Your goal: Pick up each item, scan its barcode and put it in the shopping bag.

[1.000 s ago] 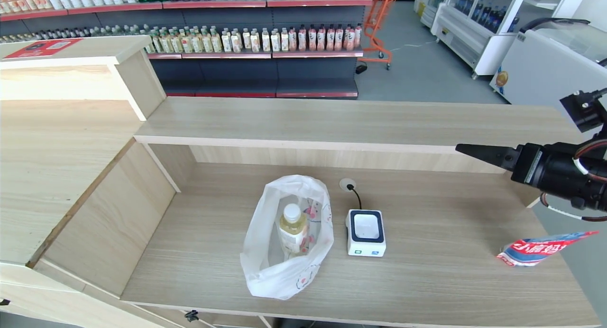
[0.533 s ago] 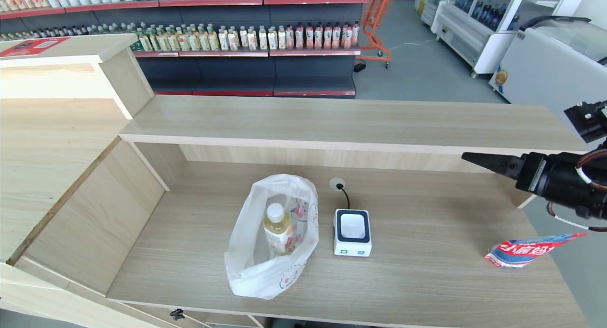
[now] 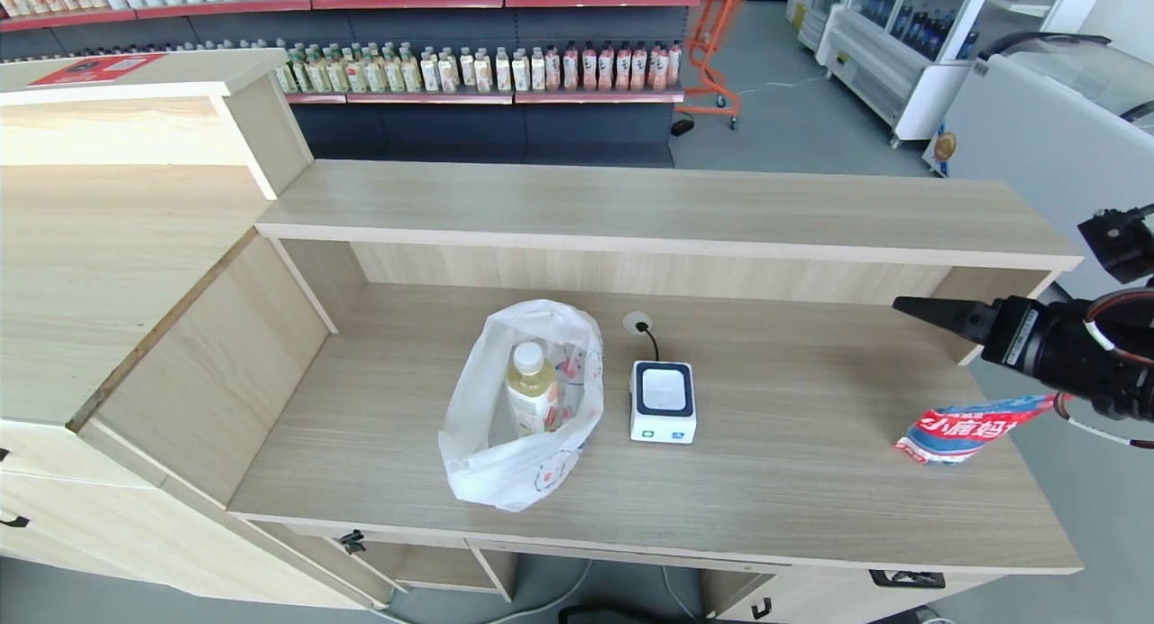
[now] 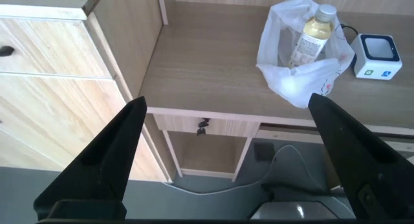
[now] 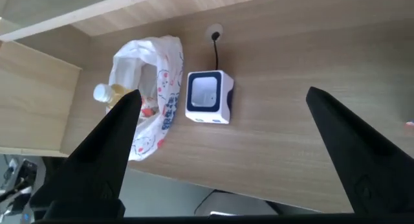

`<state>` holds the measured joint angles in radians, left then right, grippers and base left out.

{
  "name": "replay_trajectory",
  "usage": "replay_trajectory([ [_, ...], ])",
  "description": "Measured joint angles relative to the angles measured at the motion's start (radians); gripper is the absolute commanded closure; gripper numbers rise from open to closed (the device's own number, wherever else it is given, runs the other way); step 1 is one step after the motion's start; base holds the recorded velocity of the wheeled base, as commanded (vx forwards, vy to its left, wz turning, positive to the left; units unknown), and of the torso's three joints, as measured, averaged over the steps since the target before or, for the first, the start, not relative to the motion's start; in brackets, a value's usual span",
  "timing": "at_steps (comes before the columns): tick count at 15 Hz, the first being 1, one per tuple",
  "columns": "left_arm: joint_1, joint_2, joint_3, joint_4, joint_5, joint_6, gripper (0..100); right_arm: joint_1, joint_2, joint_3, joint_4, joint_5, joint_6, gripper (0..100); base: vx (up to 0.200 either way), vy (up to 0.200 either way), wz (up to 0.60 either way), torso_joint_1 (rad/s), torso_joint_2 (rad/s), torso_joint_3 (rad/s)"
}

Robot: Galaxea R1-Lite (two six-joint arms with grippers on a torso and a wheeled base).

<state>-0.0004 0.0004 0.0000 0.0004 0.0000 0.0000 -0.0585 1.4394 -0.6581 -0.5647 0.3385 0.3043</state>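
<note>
1. A shop, viewed from behind its wooden checkout counter (image 3: 811,480)
2. Long shelves (image 3: 505,96) across the aisle hold rows of bottled drinks (image 3: 541,68)
3. Glass-fronted fridges (image 3: 906,24) and a chest freezer (image 3: 1028,128) line the right side
4. An orange trolley (image 3: 714,60) stands by the shelves
5. A wired barcode scanner (image 3: 663,400) sits on the counter beside a white shopping bag (image 3: 523,462)
</note>
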Motion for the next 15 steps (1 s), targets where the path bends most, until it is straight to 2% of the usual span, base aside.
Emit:
replay_trajectory([
  [5, 0.000, 0.000, 0.000, 0.000, 0.000, 0.000, 0, -0.039, 0.019, -0.013, 0.048, -0.064, 0.157, 0, 0.000, -0.200, 0.00, 0.000, 0.00, 0.002],
  [10, 0.000, 0.000, 0.000, 0.000, 0.000, 0.000, 0, -0.050, 0.051, -0.097, 0.158, -0.181, 0.262, 0, 0.000, -0.200, 0.00, 0.003, 0.00, 0.001],
  [15, 0.000, 0.000, 0.000, 0.000, 0.000, -0.001, 0, -0.048, 0.091, -0.103, 0.272, -0.249, 0.317, 0, 0.000, 0.000, 0.00, 0.000, 0.00, 0.000],
])
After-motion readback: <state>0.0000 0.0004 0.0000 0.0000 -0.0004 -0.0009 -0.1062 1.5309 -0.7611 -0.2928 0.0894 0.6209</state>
